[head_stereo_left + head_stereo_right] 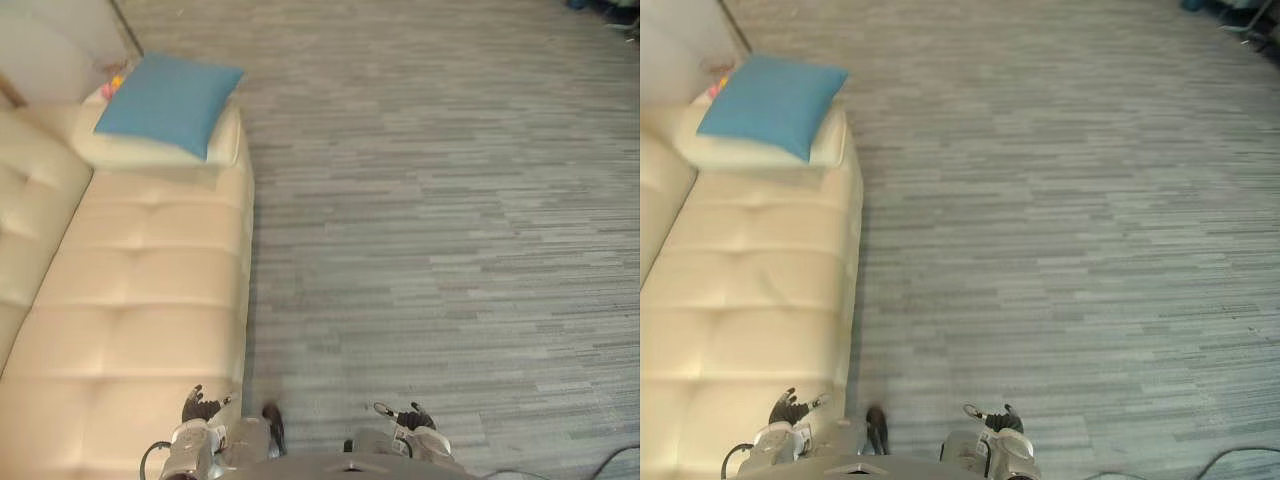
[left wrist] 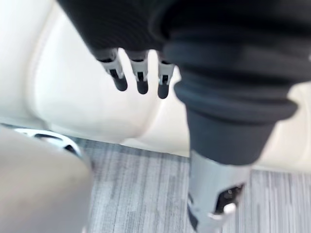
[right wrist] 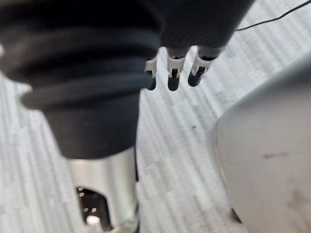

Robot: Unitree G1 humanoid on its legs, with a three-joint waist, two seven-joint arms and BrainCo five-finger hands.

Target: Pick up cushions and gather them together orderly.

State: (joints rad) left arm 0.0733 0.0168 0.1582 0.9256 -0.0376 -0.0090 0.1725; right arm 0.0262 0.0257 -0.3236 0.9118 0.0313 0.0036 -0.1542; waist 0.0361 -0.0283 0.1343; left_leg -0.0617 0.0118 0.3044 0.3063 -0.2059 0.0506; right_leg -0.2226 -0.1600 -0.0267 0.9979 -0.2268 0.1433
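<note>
A blue cushion [image 1: 168, 102] lies on top of the armrest at the far end of the cream sofa [image 1: 140, 300]. A small pink and yellow thing [image 1: 112, 84] peeks out behind the cushion. My left hand [image 1: 199, 408] hangs low by the sofa's front edge, fingers relaxed and holding nothing; in the left wrist view its fingers [image 2: 141, 77] point at the sofa's side [image 2: 73, 97]. My right hand [image 1: 412, 418] hangs low over the carpet, also relaxed and empty, its fingers [image 3: 174, 73] above the floor.
Grey striped carpet [image 1: 430, 200] spreads wide to the right of the sofa. The sofa's tufted seat [image 1: 740, 290] runs from near me to the armrest with the blue cushion. Dark objects [image 1: 600, 8] sit at the far right corner.
</note>
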